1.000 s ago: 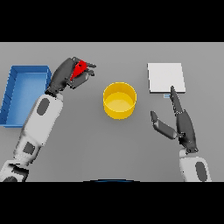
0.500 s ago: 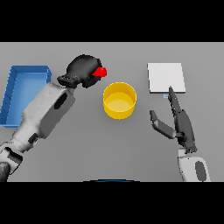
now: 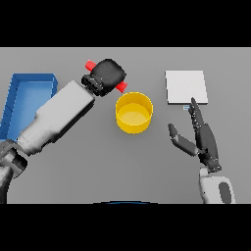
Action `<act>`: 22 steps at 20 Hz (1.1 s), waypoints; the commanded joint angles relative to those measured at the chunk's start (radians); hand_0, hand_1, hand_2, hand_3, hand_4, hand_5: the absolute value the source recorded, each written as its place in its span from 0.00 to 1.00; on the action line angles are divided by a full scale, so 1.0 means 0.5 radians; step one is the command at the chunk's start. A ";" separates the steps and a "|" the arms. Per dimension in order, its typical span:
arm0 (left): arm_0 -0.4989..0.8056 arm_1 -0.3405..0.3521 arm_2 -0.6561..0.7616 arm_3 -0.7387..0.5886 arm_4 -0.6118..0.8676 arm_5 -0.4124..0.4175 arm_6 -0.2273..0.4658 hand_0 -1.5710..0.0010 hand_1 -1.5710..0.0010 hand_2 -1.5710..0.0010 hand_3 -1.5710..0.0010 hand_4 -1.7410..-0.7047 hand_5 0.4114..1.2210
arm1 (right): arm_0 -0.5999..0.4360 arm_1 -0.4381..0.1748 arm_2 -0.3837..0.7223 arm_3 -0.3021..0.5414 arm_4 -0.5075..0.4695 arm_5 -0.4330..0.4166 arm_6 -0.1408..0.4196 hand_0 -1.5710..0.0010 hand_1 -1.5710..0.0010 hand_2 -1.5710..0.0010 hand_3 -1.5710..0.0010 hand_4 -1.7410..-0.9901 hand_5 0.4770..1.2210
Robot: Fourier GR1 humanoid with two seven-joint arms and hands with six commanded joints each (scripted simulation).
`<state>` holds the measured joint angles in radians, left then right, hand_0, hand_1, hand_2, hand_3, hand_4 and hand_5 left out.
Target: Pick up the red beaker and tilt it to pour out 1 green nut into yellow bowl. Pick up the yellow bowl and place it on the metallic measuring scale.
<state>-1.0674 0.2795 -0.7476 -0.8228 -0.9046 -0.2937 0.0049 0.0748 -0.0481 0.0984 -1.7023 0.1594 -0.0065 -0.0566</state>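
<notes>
I see the red beaker (image 3: 119, 87) tipped on its side above the bench (image 3: 98, 162), its red ends poking out either side of my left hand (image 3: 108, 75), whose fingers are curled tight round it. One end sits just at the far left rim of the yellow bowl (image 3: 134, 112). The bowl stands at mid-bench. Right of it and farther away lies the pale square scale (image 3: 186, 87). My right hand (image 3: 202, 138) hovers near it, fingers straight and spread, holding nothing. A blue tray (image 3: 30, 93) sits at far left.
</notes>
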 commanded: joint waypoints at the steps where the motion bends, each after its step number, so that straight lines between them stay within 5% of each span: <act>1: -0.020 -0.013 -0.042 0.017 -0.038 -0.012 -0.025 0.00 0.00 0.00 0.11 0.02 1.00 | 0.009 -0.009 -0.001 0.008 0.006 0.004 -0.013 1.00 1.00 1.00 1.00 0.69 0.20; 10: -0.275 -0.034 -0.410 0.112 -0.425 -0.032 -0.284 0.00 0.00 0.00 0.02 0.00 1.00 | -0.006 0.002 0.018 0.013 0.113 -0.079 -0.066 1.00 1.00 1.00 1.00 0.77 0.12; 22: -0.503 -0.131 -0.771 0.288 -0.834 0.072 -0.410 0.00 0.00 0.00 0.00 0.01 1.00 | 0.025 0.025 0.020 0.028 0.098 -0.078 -0.108 1.00 1.00 1.00 1.00 0.81 0.13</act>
<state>-1.3196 0.2137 -1.1330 -0.6793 -1.3221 -0.2578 -0.2004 0.0876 -0.0354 0.1089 -1.6880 0.2085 -0.0452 -0.1096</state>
